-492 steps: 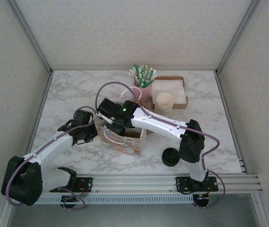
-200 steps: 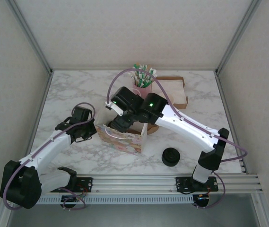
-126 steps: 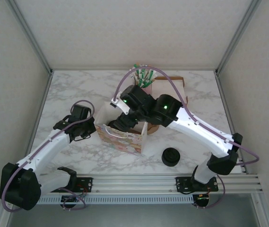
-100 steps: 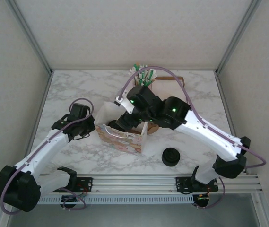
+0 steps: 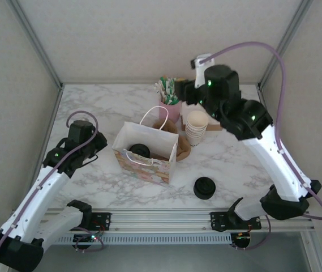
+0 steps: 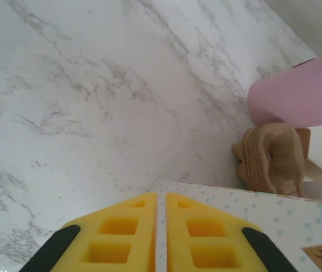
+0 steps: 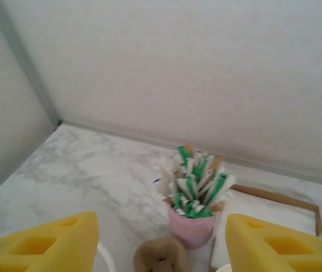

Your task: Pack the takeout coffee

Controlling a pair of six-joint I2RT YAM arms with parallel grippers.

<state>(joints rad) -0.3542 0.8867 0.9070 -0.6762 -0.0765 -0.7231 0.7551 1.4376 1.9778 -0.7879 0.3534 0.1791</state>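
Black-lidded takeout coffee point(image 5: 140, 149) stands inside the paper bag point(image 5: 149, 165), well below my right gripper point(image 7: 162, 241), which is wide and empty. My left gripper point(image 6: 161, 226) is nearly closed, just beside the bag. Packing appears complete.

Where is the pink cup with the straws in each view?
Top external: pink cup at rear centre, behind the paper bag.
Left wrist: pink cup at the right edge.
Right wrist: pink cup at bottom centre.
Shared landmark: brown cardboard beside it.

One bag point(image 5: 144, 164), one lidded cup point(image 5: 140, 150), one cup stack point(image 5: 197, 123), one lid pile point(image 5: 205, 187).
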